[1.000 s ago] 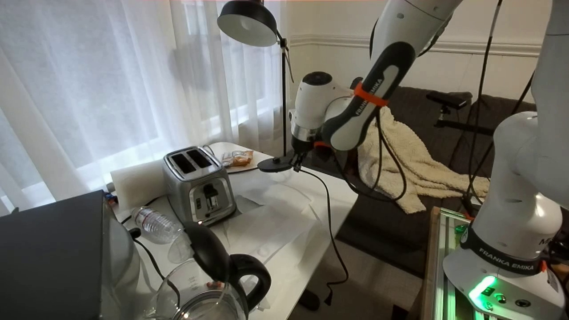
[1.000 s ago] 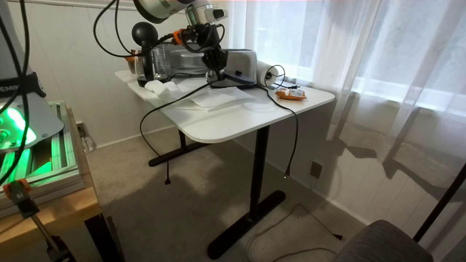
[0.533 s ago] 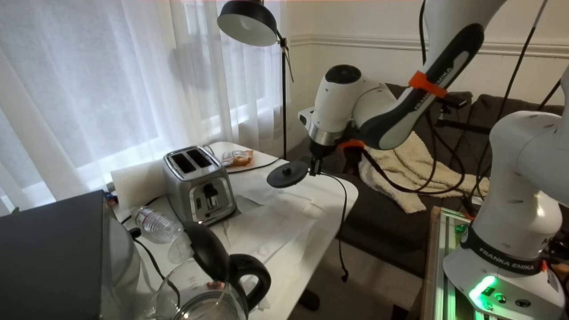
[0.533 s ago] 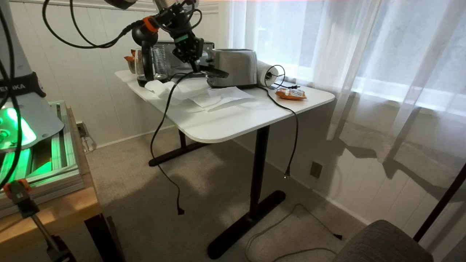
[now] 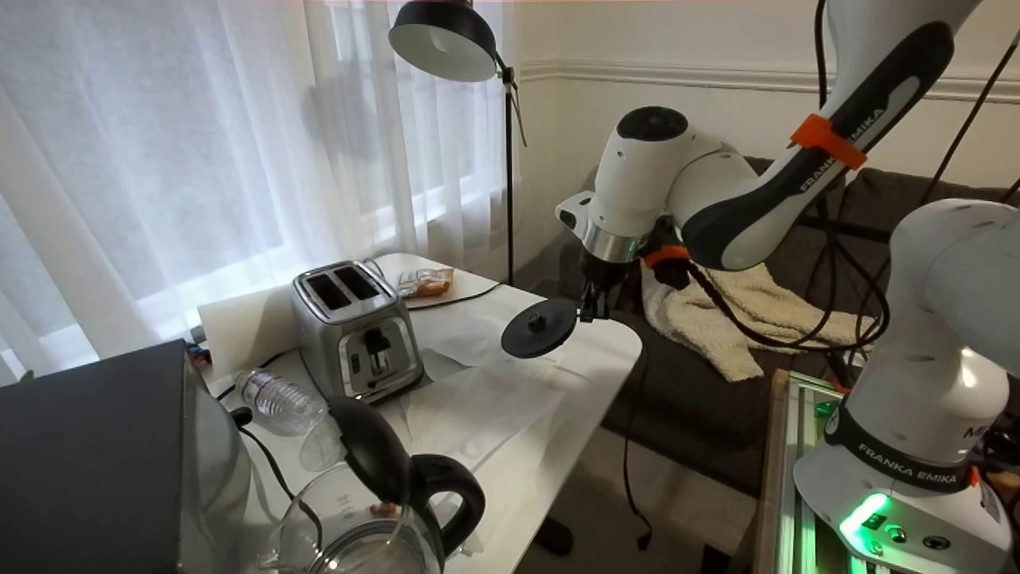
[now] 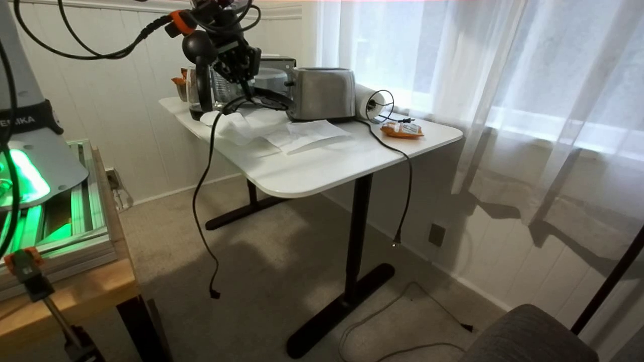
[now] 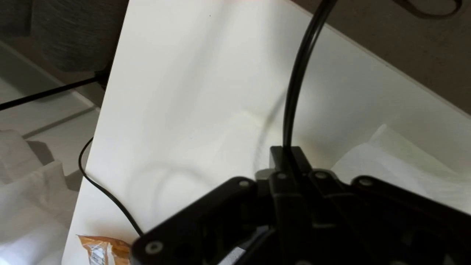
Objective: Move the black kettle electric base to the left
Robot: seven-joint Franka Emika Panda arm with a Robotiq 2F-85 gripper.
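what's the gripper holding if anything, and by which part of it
The gripper holds the black kettle base by its cord, pinched close to the base's rim; the base hangs tilted.

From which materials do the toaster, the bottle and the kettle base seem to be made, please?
Toaster: probably smooth, silvery metal, from its bright highlights.
Bottle: likely clear, shiny plastic, judging by its ridged, transparent wall.
Kettle base: apparently matte black plastic, given its dull surface; coated metal is possible.
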